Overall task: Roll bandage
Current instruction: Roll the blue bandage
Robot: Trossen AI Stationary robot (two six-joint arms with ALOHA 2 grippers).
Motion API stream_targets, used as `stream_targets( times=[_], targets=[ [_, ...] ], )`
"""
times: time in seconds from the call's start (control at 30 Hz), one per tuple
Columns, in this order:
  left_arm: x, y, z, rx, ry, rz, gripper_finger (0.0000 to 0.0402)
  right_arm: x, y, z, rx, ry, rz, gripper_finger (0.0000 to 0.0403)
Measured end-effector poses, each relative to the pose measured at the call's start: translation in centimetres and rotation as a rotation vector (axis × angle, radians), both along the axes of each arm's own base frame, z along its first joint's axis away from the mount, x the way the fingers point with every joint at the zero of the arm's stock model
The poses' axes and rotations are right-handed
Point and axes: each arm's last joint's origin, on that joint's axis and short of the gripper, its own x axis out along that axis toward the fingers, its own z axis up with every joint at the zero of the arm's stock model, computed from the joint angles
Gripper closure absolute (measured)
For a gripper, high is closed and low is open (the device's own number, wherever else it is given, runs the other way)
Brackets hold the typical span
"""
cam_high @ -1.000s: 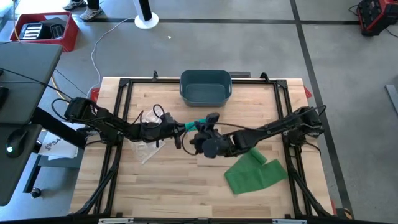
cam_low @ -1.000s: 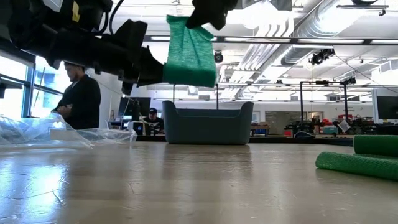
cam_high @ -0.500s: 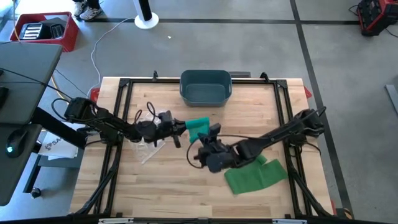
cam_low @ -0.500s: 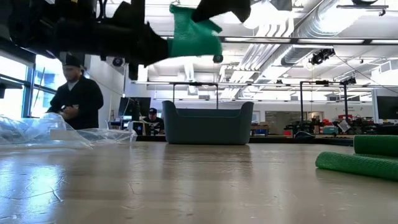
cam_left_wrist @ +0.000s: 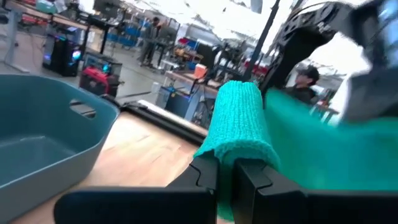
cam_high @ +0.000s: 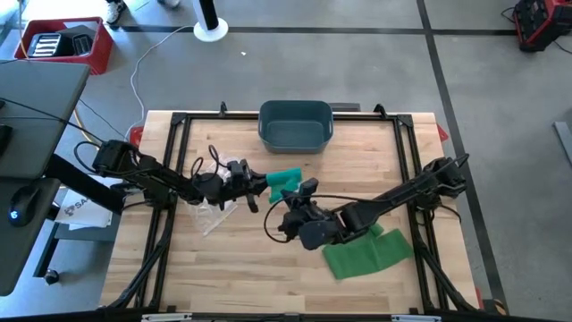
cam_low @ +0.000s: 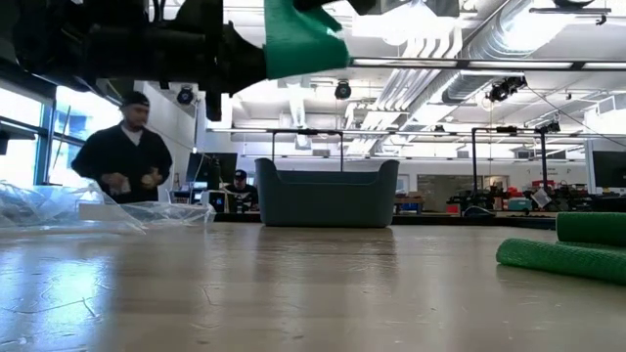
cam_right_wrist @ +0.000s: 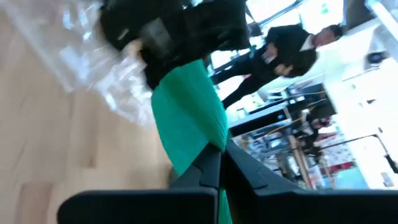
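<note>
A green bandage (cam_high: 285,182) hangs in the air over the middle of the table, held between both grippers. My left gripper (cam_high: 263,183) reaches in from the table's left and is shut on the rolled part (cam_left_wrist: 239,121). My right gripper (cam_high: 302,190) comes from the near right and is shut on the flat strip (cam_right_wrist: 186,121) beside the roll. In the low view the bandage (cam_low: 298,39) sits at the top edge, well above the tabletop. More green bandage (cam_high: 366,250) lies loose on the table at the near right; my right arm hides whether it joins the held piece. My left gripper pinches the lower end of the roll (cam_left_wrist: 231,157) between its two fingers, which come in about level from the table's left. The roll stands up past the fingertips, clear of the table. My right gripper pinches the flat strip at its edge (cam_right_wrist: 210,142) between its two fingers, slanting in from the near right. The strip runs from there toward my left gripper, clear of the table.
A blue-grey bin (cam_high: 296,125) stands at the far middle of the table. A crumpled clear plastic wrapper (cam_high: 214,213) lies under my left arm. In the low view a person (cam_low: 122,166) stands in the room behind the table.
My left gripper has risen and tipped upward, carrying the roll higher, so it no longer hangs down in the low view. My right gripper has drawn away toward the table's near edge, and more of the green strip shows between the two grippers.
</note>
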Motion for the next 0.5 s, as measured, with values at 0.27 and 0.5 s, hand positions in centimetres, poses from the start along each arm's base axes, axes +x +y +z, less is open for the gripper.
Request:
stream_targets(
  times=[0.27,0.5],
  targets=[
    [0.0,-0.2,-0.4,0.004,0.037,0.001,0.0392,0.6,-0.1,1.1,-0.040,-0.056,0.012,0.0403],
    [-0.1,-0.9,-0.7,0.026,0.078,-0.027,0.0392,0.9,-1.5,1.1,-0.093,-0.044,-0.084,0.0403]
  ],
)
